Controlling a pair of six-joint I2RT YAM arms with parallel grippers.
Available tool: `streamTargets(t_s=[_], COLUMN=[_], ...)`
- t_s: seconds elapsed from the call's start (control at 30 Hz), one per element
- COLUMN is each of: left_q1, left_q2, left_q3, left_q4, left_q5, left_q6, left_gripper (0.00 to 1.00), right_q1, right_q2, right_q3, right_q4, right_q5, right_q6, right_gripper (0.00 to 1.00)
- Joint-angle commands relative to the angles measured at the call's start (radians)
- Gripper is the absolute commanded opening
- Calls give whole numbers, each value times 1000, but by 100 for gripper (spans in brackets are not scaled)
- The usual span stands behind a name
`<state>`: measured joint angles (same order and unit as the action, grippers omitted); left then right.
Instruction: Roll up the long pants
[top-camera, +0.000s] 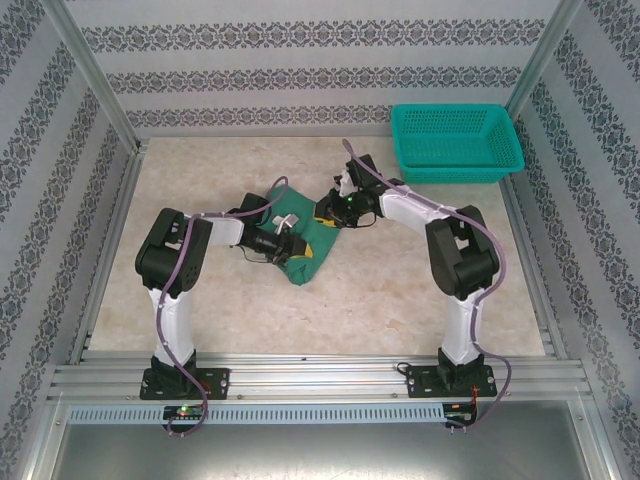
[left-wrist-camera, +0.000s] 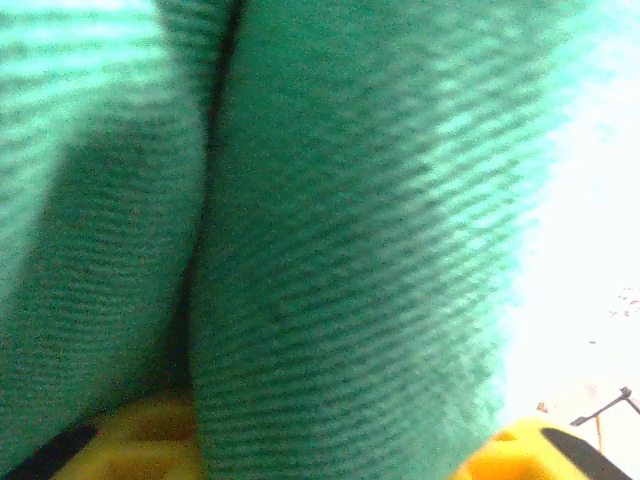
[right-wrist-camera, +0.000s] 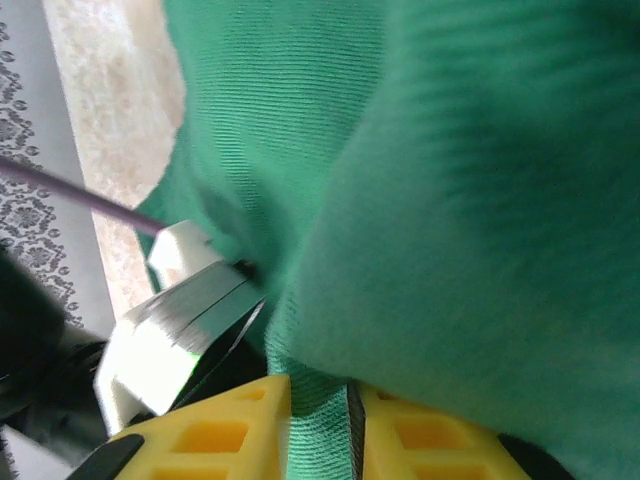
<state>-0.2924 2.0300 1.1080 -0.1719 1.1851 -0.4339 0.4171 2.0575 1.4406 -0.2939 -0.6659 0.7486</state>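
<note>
The long pants (top-camera: 306, 262) lie bunched into a compact dark green bundle at the middle of the table. My left gripper (top-camera: 290, 243) reaches into the bundle from the left. In the left wrist view a thick fold of the pants (left-wrist-camera: 350, 250) fills the wide gap between its yellow fingers (left-wrist-camera: 540, 452); the left gripper (left-wrist-camera: 330, 455) may or may not be pressing it. My right gripper (top-camera: 335, 207) comes in from the right. Up close, this right gripper (right-wrist-camera: 325, 440) is part open around a thin fold of the pants (right-wrist-camera: 450, 200).
A teal mesh basket (top-camera: 460, 170) stands at the back right corner. Patterned walls and metal posts enclose the table. Bare tabletop (top-camera: 200, 180) surrounds the bundle. The left arm's white and grey wrist (right-wrist-camera: 170, 330) sits close beside the right gripper's fingers.
</note>
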Motion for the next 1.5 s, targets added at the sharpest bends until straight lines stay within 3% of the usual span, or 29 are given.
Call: streamTargets(t_s=[0.0, 0.13, 0.27, 0.37, 0.47, 0.57, 0.6, 0.7, 0.8, 1.0, 1.27, 1.3, 1.37, 1.47], left_q1=[10, 10, -2, -66, -157, -237, -261, -320, -324, -279, -202, -202, -203, -206], left_q2=[-43, -167, -357, -465, -491, -419, -389, -310, -256, -265, -241, -238, -246, -278], left_q3=[19, -5, -39, -25, 5, 46, 57, 89, 105, 91, 66, 65, 51, 20], left_q4=[-119, -107, -149, -233, -276, -278, -274, -258, -260, -361, -417, -412, -379, -297], left_q5=[-155, -245, -498, -665, -663, -584, -576, -620, -652, -889, -994, -1008, -1054, -1031], left_q6=[92, 126, 183, 259, 300, 287, 287, 269, 265, 272, 204, 193, 153, 126], left_gripper=[47, 52, 53, 55, 51, 27, 23, 24, 27, 27, 28, 27, 0, 0], right_q1=[11, 13, 12, 12, 13, 13, 13, 13, 12, 8, 8, 6, 6, 4], right_q2=[83, 140, 158, 167, 173, 185, 188, 195, 189, 171, 186, 187, 188, 189], right_q3=[13, 22, 24, 29, 31, 40, 44, 50, 45, 20, 26, 26, 27, 30], right_q4=[-6, 5, -1, -4, -9, -17, -19, -29, -30, -25, -38, -40, -43, -46], right_q5=[-18, -12, 6, 2, 7, 6, 6, 9, 12, 20, 18, 19, 20, 20], right_q6=[-2, 3, 5, 5, 6, 9, 9, 11, 8, 2, -2, -2, -4, -8], right_gripper=[24, 23, 23, 23, 23, 23, 22, 21, 21, 21, 20, 20, 20, 20])
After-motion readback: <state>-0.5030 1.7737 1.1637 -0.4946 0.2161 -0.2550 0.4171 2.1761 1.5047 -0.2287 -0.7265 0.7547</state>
